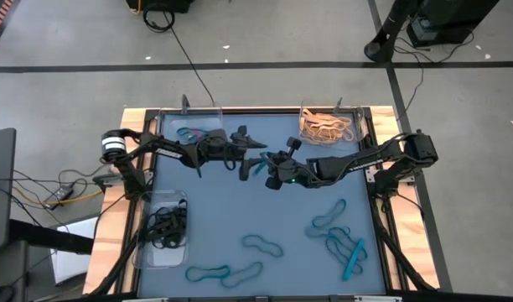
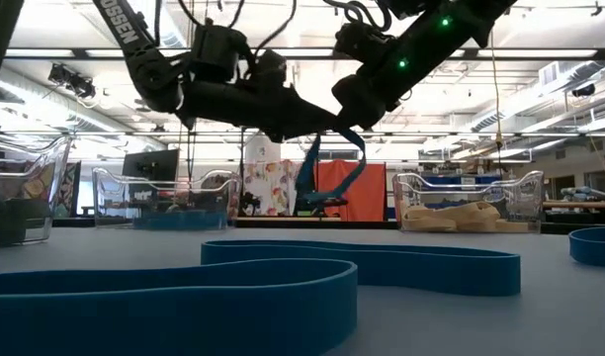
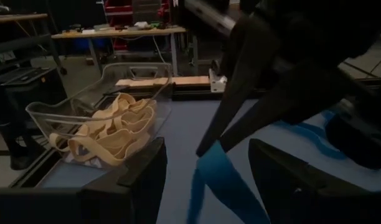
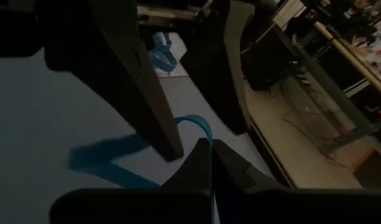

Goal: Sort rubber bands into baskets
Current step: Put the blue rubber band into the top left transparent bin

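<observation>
My right gripper (image 1: 270, 164) is over the table's middle, shut on a teal-blue rubber band (image 2: 362, 158) that is lifted above the table. My left gripper (image 1: 251, 154) meets it from the left and is open. Its two fingers (image 3: 144, 177) stand on either side of the hanging band (image 3: 218, 177); whether they touch it I cannot tell. Three clear baskets stand on the table. One at the far left (image 1: 195, 132) holds blue bands, one at the far right (image 1: 327, 127) holds tan bands, and one at the near left (image 1: 163, 228) holds black bands. My right gripper pinches the blue band's upper end (image 3: 210, 155) between its two fingertips. The fingers come from the table's right side, slanting down. The band hangs slack below them as a loop (image 2: 306, 176), clear of the table.
Several loose blue bands lie on the near half of the table, at the near right (image 1: 344, 247) and near middle (image 1: 263, 245). One lies close to the low camera (image 2: 283, 267). The two arms are close together above the table's middle.
</observation>
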